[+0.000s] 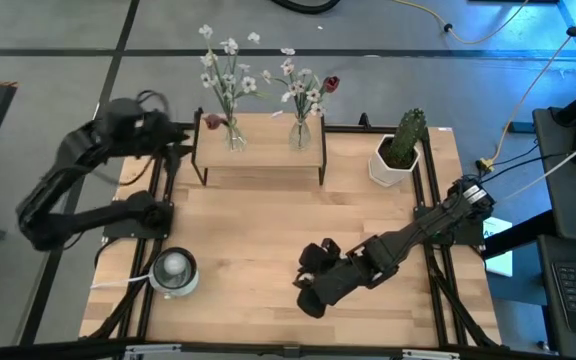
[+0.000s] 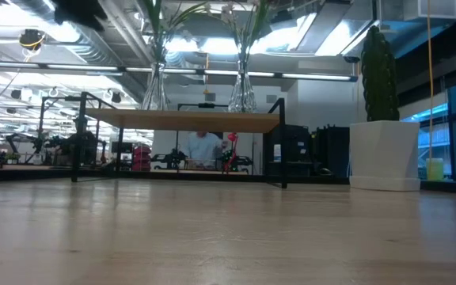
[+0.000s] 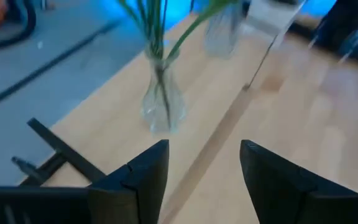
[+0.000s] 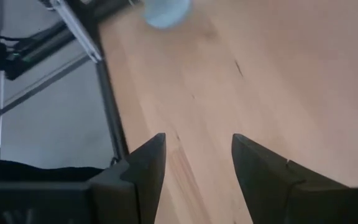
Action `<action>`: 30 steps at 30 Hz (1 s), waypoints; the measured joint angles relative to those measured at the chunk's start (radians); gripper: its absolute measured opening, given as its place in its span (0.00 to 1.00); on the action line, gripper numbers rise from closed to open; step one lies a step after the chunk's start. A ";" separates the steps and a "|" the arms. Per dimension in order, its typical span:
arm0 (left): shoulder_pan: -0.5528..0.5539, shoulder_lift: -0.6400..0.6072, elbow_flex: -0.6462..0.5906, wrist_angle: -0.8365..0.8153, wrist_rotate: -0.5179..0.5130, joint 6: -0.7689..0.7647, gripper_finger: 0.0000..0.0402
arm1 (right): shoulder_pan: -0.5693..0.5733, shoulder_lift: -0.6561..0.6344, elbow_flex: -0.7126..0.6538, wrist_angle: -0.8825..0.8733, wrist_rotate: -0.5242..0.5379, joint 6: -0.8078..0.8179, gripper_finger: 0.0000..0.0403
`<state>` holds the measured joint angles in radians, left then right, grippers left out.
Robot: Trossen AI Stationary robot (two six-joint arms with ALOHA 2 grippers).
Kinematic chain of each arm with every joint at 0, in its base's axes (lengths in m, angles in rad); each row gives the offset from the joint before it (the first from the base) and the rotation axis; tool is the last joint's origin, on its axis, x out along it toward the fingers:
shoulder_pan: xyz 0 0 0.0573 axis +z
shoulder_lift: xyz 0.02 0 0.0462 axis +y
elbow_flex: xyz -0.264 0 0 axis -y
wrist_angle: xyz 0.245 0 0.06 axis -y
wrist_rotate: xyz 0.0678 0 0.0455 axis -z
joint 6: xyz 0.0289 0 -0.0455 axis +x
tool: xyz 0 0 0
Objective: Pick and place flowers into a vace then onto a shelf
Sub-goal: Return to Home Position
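Note:
The shelf (image 1: 258, 152) stands at the table's far edge on thin black legs; in the low view the shelf (image 2: 184, 119) carries two clear glass vases. The left vase (image 1: 235, 135) and the right vase (image 1: 301, 133) stand upright on the board, each holding flowers (image 1: 230, 65) with white blossoms; one dark red bud (image 1: 330, 83) shows at the right. My left gripper (image 1: 186, 138) hovers open just left of the shelf, facing the left vase (image 3: 162, 106); its fingers (image 3: 204, 149) touch nothing. My right gripper (image 1: 305, 282) is open high over the table's near middle (image 4: 194, 140).
A green cactus in a white pot (image 1: 398, 152) stands right of the shelf. A round pale object (image 1: 175, 270) sits near the table's near left corner. Bare wood lies between the shelf and the right gripper. A person (image 2: 204, 146) shows in the room behind.

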<state>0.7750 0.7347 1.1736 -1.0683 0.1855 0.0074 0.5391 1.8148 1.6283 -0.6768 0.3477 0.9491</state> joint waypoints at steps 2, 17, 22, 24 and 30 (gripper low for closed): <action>0.000 -0.066 0.000 0.005 0.021 -0.027 0.46 | -0.004 -0.020 0.000 0.019 0.005 -0.049 0.46; -0.001 -0.477 -0.075 0.130 0.198 -0.212 0.38 | -0.066 -0.312 -0.171 0.314 -0.108 -0.393 0.46; -0.001 -0.552 -0.129 0.131 0.193 -0.254 0.36 | -0.104 -0.435 -0.454 0.748 -0.251 -0.486 0.46; -0.001 -0.581 -0.153 0.130 0.188 -0.260 0.35 | -0.107 -0.480 -0.541 0.874 -0.280 -0.513 0.46; 0.015 -0.668 -0.263 0.210 0.100 -0.309 0.33 | -0.106 -0.618 -0.716 0.953 -0.251 -0.535 0.46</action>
<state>0.7895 0.0671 0.9101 -0.8584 0.2851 -0.3021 0.4335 1.1970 0.9124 0.2764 0.0970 0.4144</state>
